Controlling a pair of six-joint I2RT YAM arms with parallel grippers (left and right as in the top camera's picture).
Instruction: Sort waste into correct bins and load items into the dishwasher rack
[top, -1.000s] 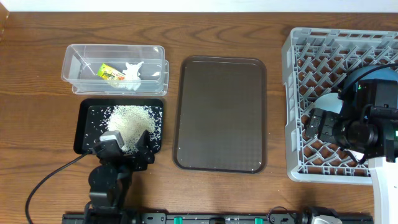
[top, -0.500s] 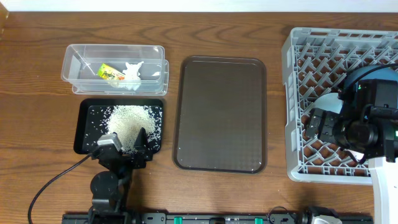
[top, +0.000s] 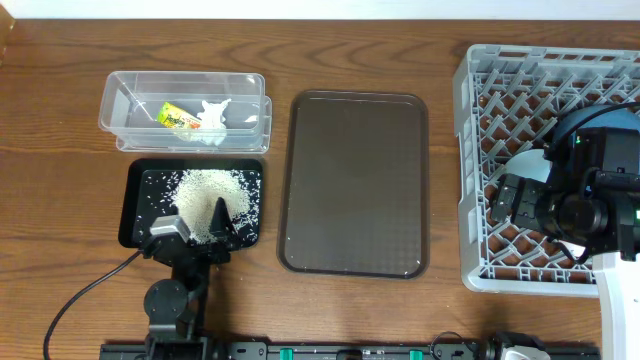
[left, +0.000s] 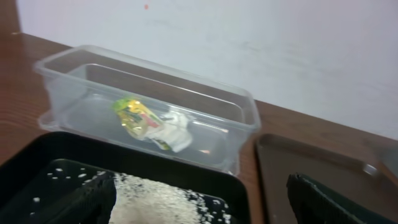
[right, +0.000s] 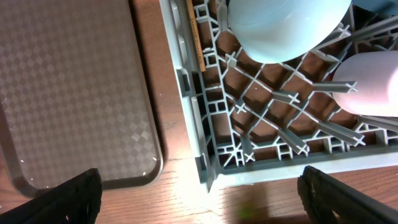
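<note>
A heap of white rice (top: 205, 192) lies in the black tray (top: 135, 205); it also shows in the left wrist view (left: 168, 202). The yellow-green wrapper (top: 178, 117) and crumpled white paper (top: 214, 112) lie in the clear tub (top: 115, 100). My left gripper (top: 197, 228) is open and empty over the tray's near edge, its fingers (left: 205, 210) either side of the rice. My right gripper (top: 508, 203) is open and empty (right: 199, 202) at the near left corner of the grey rack (top: 470, 90). In the rack are a light-blue bowl (right: 286, 28), a pink cup (right: 370, 84) and a chopstick (right: 195, 37). The plate and mint bowl are hidden.
A large brown serving tray (top: 355, 180) lies between the bins and the rack; its corner shows in the right wrist view (right: 74, 93). A black cable (top: 80, 290) runs along the table at front left. A pale wall stands behind the tub.
My left gripper has drawn back slightly toward the near edge of the black tray and turned a little. The right arm has not moved.
</note>
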